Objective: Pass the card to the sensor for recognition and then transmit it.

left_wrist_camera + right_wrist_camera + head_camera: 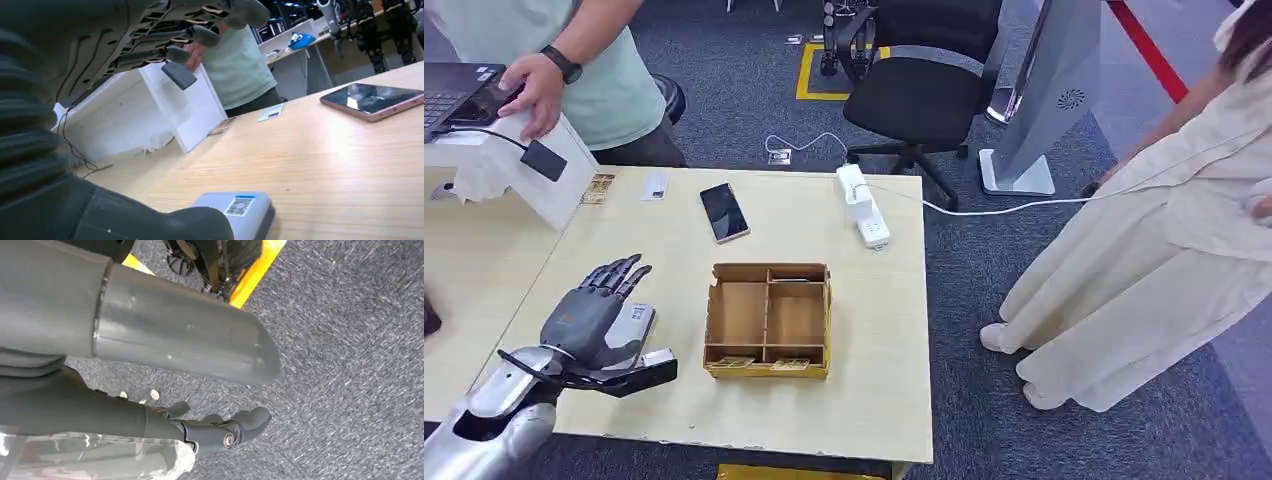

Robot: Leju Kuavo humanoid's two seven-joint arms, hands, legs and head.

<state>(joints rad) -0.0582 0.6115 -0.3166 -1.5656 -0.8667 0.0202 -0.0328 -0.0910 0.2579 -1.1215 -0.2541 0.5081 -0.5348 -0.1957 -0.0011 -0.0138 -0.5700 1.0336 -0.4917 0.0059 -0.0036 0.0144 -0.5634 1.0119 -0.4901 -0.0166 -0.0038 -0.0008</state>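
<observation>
A pale grey card with a QR code lies flat on the wooden table, partly under my left hand; its edge shows beside the palm. That hand hovers low over it with its fingers stretched forward and apart and the thumb beside the card; nothing is gripped. The sensor, a small dark box on a cable, sits on a slanted white stand at the far left, also ahead of the fingers as sensor. My right hand hangs over grey carpet, fingers loose, holding nothing.
A compartmented wooden box stands mid-table, a phone and a power strip beyond it. Two small cards lie near the stand. One person's hand rests on the stand; another person stands at the right.
</observation>
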